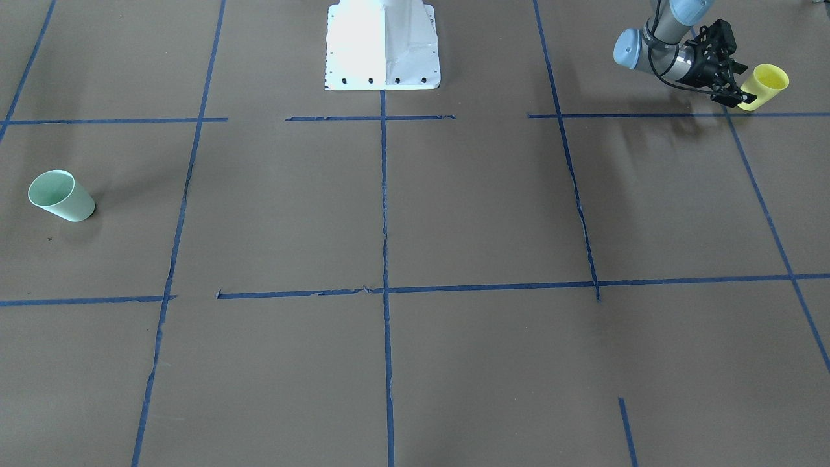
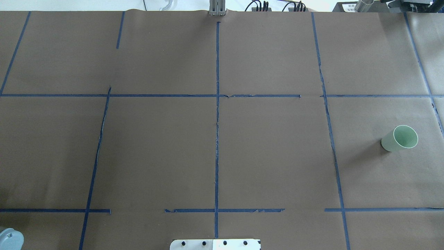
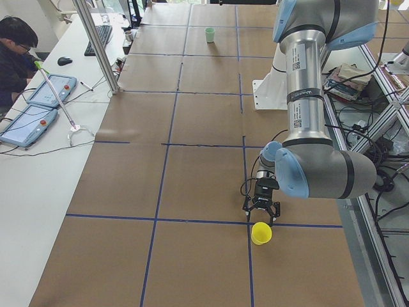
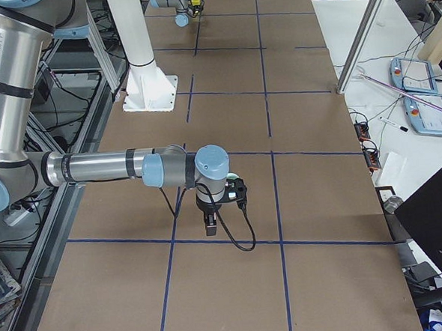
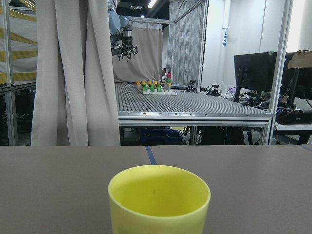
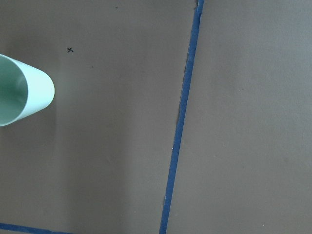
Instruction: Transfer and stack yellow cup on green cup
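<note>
**Front-facing view.** I see the desk (image 1: 486, 214) covered in brown paper and divided by blue tape lines (image 1: 384, 214). The white pedestal (image 1: 382, 45) sits at top centre. The yellow cup (image 1: 768, 84) stands at the desk's end on the robot's left, mouth up and long axis vertical. The left claw (image 1: 744, 84) lies level with it, fingers spread wide, its tips at the cup's lower wall. I cannot confirm contact. The green cup (image 1: 61, 194) stands upright at the opposite end, well apart.

**Overhead view.** The green cup stands inside a taped square on the right. A grey-blue arm joint (image 2: 10, 239) shows in the lower left corner.

**Left-side view.** An operator (image 3: 13, 57) sits at a white side table with two teach pendants (image 3: 45, 89). The near arm's claw is splayed just behind the yellow cup, beside a tape crossing.

**Right-side view.** The right claw (image 4: 210, 228) points down at the desk. It is open. The arm's wrist hides most of the green cup.

**Left wrist view.** The yellow cup fills the lower centre, rim level. Beyond the desk edge hang grey curtains (image 5: 73, 73). A metal bench (image 5: 195, 105) carries coloured blocks (image 5: 155, 87).

**Right wrist view.** The camera looks straight down. The green cup is cut off at the left edge, near a small pencilled cross (image 6: 69, 49).
</note>
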Robot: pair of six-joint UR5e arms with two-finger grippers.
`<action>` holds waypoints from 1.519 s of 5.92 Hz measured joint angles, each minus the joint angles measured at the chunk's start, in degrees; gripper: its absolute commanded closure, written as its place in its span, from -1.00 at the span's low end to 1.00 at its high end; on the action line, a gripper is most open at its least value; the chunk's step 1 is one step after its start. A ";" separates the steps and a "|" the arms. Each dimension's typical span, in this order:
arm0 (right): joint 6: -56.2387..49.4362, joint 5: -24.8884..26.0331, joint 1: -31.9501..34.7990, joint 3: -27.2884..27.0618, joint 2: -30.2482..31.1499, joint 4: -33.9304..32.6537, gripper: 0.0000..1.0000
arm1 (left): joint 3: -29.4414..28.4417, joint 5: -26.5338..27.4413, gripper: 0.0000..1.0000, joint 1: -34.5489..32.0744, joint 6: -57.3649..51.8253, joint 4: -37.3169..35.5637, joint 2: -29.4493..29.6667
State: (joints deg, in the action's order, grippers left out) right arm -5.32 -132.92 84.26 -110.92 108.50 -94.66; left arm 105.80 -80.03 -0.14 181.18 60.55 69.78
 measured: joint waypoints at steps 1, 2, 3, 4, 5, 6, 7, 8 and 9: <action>-0.01 0.02 0.02 0.00 -0.03 0.00 -1.00 | -1.81 0.15 -1.00 0.03 -0.17 1.44 0.00; 0.02 0.02 0.00 0.00 -0.03 0.00 -1.00 | -3.69 0.26 -1.00 0.05 -0.42 2.80 0.00; 0.04 0.03 -0.01 0.00 -0.04 0.00 -1.00 | -4.96 0.33 -1.00 0.04 -0.72 3.61 -0.06; 0.04 0.03 -0.02 0.00 -0.07 0.00 -1.00 | -5.95 0.38 -1.00 0.02 -0.91 4.20 -0.12; 0.04 0.03 -0.04 0.00 -0.10 0.00 -1.00 | -7.40 0.40 -0.84 0.03 -0.98 4.98 -0.13; 0.04 0.03 -0.06 0.00 -0.12 0.00 -1.00 | -8.53 0.40 -0.46 0.05 -1.00 5.56 -0.11; 0.04 0.03 -0.06 0.00 -0.16 0.03 -1.00 | -9.22 0.43 -0.43 0.09 -1.00 5.88 -0.02; 0.04 0.03 -0.05 0.00 -0.19 0.06 -1.00 | -9.58 0.45 -0.43 0.11 -1.03 5.99 -0.02; 0.04 0.02 -0.01 0.00 -0.21 0.08 -1.00 | -9.16 0.42 -0.43 0.05 -1.76 5.92 -0.31</action>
State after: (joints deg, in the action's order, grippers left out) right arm -5.27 -132.89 84.26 -110.92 108.29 -94.58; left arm 96.64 -79.61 -0.09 179.42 66.46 69.47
